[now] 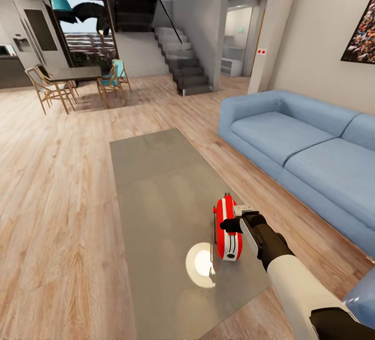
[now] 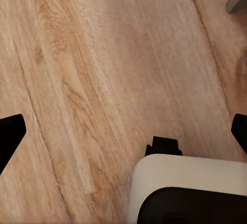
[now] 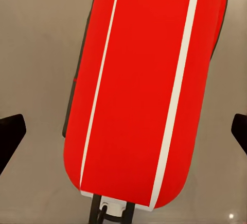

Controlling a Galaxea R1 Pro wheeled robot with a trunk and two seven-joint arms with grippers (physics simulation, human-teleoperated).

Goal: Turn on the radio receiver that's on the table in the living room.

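Note:
The red radio receiver (image 1: 227, 228) with white stripes stands near the right edge of the long grey coffee table (image 1: 156, 183), towards its near end. My right gripper (image 1: 233, 224) hovers right at the radio's top, its dark fingers touching or nearly touching the casing. In the right wrist view the radio's red top (image 3: 144, 90) lies close below, and the gripper (image 3: 123, 136) is open with its fingertips (image 3: 10, 139) spread wide on either side of the radio. My left gripper (image 2: 123, 136) hangs open over the wood floor (image 2: 103, 54), holding nothing.
A blue sectional sofa (image 1: 302, 147) runs along the right, close to the table. A bright lamp reflection (image 1: 200, 264) shines on the tabletop beside the radio. Far back stand a dining table with wooden chairs (image 1: 78, 74) and a staircase (image 1: 182, 63). Part of my white base (image 2: 190, 188) shows by the left gripper.

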